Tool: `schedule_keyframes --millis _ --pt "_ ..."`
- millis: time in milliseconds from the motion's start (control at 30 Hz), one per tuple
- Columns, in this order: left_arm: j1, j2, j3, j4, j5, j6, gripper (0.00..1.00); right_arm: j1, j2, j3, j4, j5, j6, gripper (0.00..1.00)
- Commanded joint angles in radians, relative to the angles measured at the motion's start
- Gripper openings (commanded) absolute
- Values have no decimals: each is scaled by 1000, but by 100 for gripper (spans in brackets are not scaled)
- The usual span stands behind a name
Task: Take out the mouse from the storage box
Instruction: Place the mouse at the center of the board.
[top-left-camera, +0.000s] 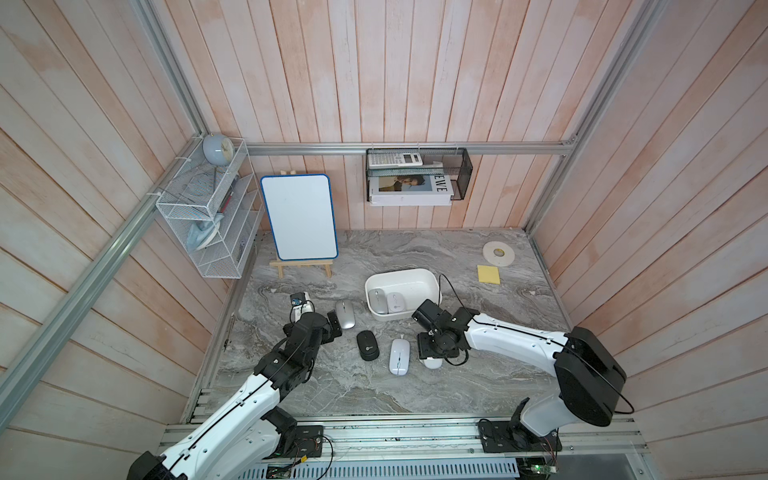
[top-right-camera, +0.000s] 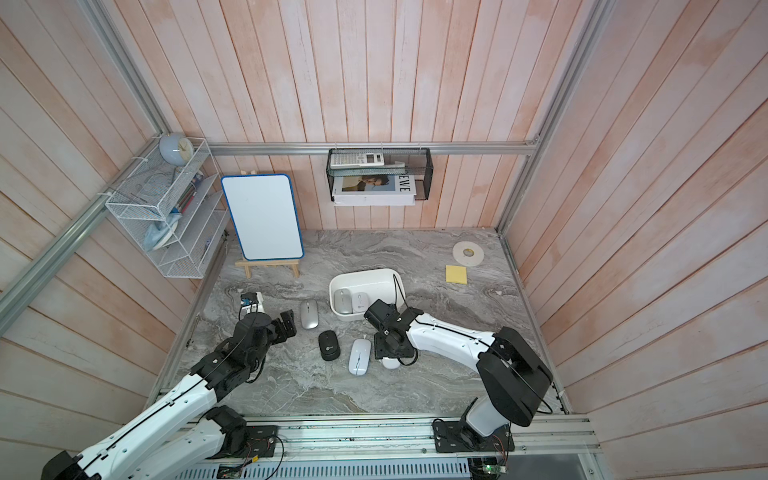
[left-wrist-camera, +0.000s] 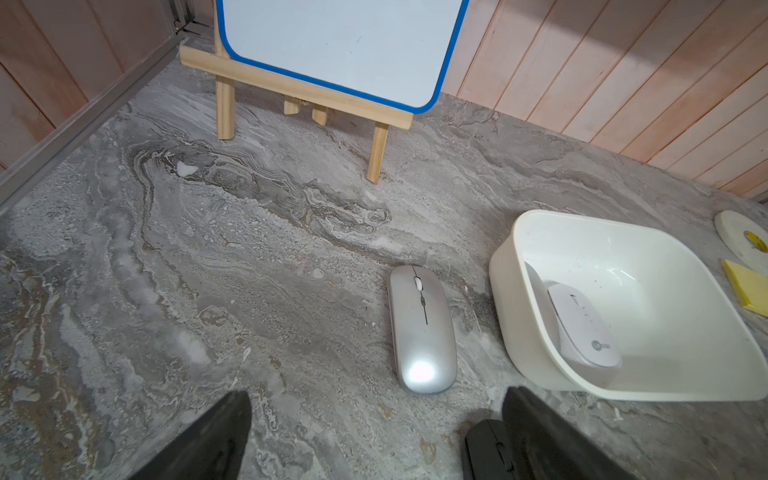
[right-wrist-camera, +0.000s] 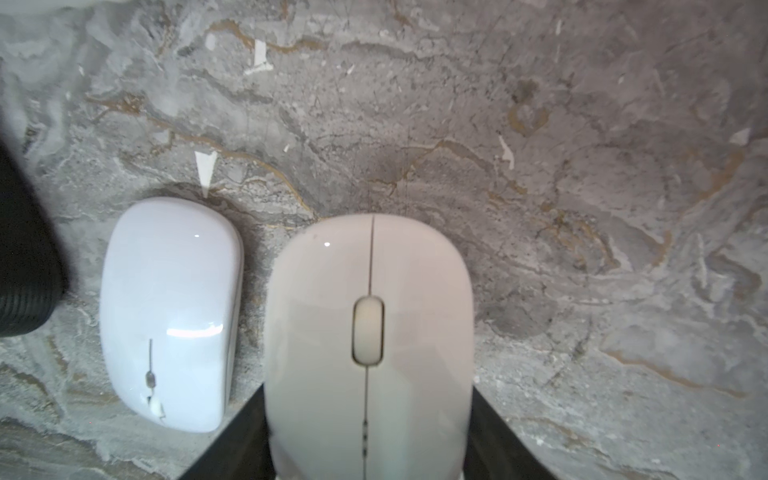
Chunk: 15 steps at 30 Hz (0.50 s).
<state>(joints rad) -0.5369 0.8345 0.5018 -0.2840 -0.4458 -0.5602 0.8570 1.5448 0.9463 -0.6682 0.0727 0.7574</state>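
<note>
Grey marbled table, pink plank walls on three sides. Whiteboard stands on a wooden easel at the far left.

Storage box, white and shallow, sits mid-table, a little right of centre. Two mice lie inside against its near left corner, side by side: a grey mouse and a white logo mouse.

Right fingers point down at the table on the near side of the box and are clamped on both flanks of a cream mouse. That mouse is outside the box. Cannot tell whether it rests on the table or hangs just above it.

Left fingers are spread wide with nothing between them, well above the table left of the box.

Tape roll lies flat at the far right.

Loose on the table:
- The silver mouse is just left of the box and apart from it, ahead of the left fingers.
- The black mouse lies nearer, beside one left finger.
- The glossy white mouse lies just beside the cream mouse with a narrow gap between them.

Yellow sticky pad lies near the tape roll.
</note>
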Motion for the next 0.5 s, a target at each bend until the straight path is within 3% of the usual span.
schedule_keyframes --millis 0,467 --pt "5 -1 6 5 7 9 100 7 26 1 12 3 -4 56" --pt "5 25 11 0 -5 10 100 4 106 16 21 16 -28 59"
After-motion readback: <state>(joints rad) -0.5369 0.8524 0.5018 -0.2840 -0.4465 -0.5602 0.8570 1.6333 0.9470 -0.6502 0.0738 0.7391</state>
